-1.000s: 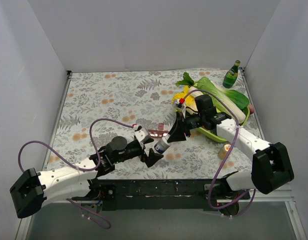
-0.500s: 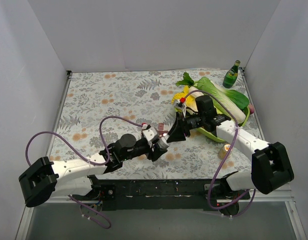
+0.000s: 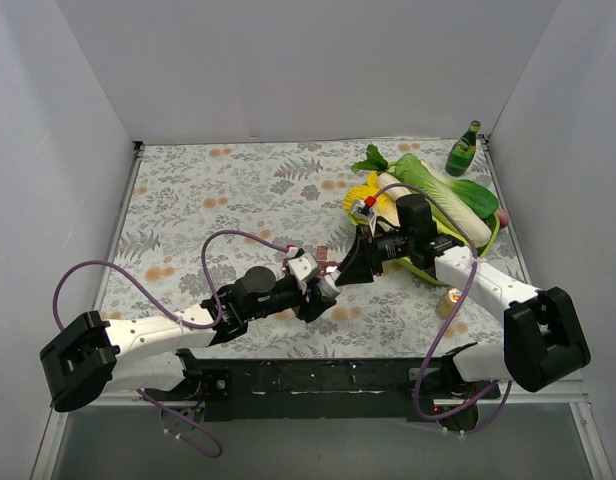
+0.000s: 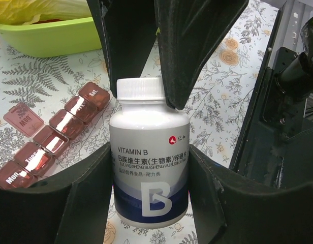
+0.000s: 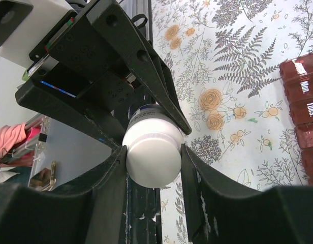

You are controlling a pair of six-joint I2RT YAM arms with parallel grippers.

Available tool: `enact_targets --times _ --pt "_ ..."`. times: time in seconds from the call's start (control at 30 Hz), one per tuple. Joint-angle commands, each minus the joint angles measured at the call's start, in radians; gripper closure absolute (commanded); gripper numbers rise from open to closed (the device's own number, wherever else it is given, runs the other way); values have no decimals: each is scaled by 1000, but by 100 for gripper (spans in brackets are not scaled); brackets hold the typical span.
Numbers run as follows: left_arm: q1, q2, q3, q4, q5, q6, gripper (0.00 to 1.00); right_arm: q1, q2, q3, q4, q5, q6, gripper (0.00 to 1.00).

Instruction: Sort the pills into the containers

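Containers (image 4: 65, 124) lie beside the vitamin bottle (image 4: 149, 168), contents unclear; left jaws clamp its body, right jaws its cap (image 5: 152, 156).

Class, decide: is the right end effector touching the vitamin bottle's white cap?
Touching. In the right wrist view, the right end effector has both fingers pressed against the white cap of the vitamin bottle, without gaps.

The left arm (image 3: 138, 338) and the right arm (image 3: 488, 280) are built of white links joined by black cylindrical joints, and a purple cable (image 3: 93, 264) is looped along each. The fingers (image 4: 55, 203) are moulded in matt black, broad and wedge-shaped.
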Motion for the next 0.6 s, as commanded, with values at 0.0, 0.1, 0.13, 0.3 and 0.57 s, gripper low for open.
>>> enact_targets --times 0.0,0.1,0.13,0.3,0.57 --pt "-4 -5 28 -19 -21 -16 50 0 -43 -10 76 -62 58 92" --pt "-3 -6 24 -11 -31 -22 39 0 -40 -13 90 -63 74 92" --pt "-3 -6 24 -10 -34 -22 38 0 -37 -15 96 -65 77 93" --pt "-4 -5 24 -7 -34 -25 33 -5 -32 -24 130 -76 120 93" --pt "-4 -15 19 16 9 -48 72 -8 -35 -49 161 -74 139 94"
